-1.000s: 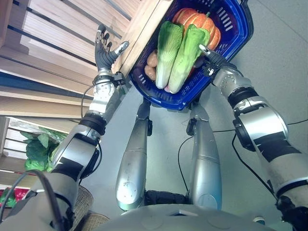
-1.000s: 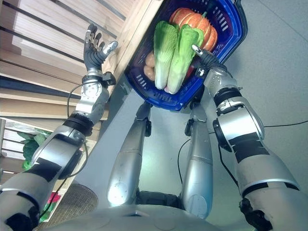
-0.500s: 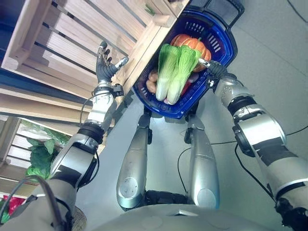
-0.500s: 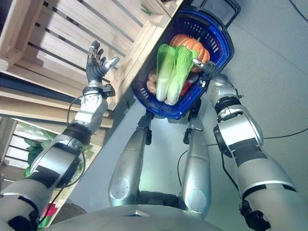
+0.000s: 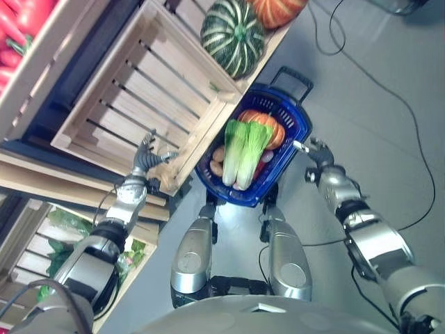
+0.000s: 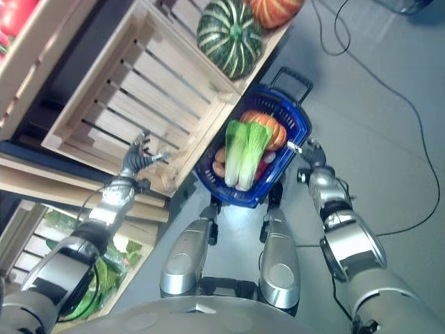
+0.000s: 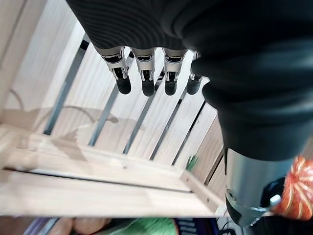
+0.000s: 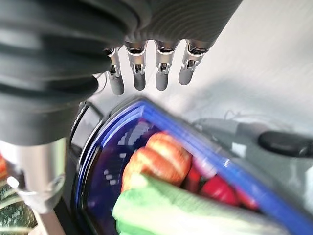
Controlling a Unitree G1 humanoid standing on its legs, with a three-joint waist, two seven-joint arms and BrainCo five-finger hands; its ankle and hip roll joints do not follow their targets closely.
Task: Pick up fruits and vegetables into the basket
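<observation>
The blue basket stood on the grey floor in front of the robot, its black handle at the far end. It held two pale green cabbages laid side by side lengthways, an orange pumpkin just beyond them at the far end, brown potatoes along the left wall, and something red tucked beside the cabbages near the right wall.

The right hand hovered at the basket's right rim, fingers straight and relaxed, holding nothing; its wrist view looked down past them onto the blue rim, the pumpkin and the green leaves.

The left hand was raised well to the left of the basket, in front of an empty slatted wooden crate on the shelving. Its fingers were straight and spread, thumb apart, and it gripped nothing.

Just beyond that crate, to the right, a dark green striped squash sat in the next crate, with another orange pumpkin beside it at the far edge. Red produce showed at the far left, and leafy greens lay on a lower shelf at the near left.
</observation>
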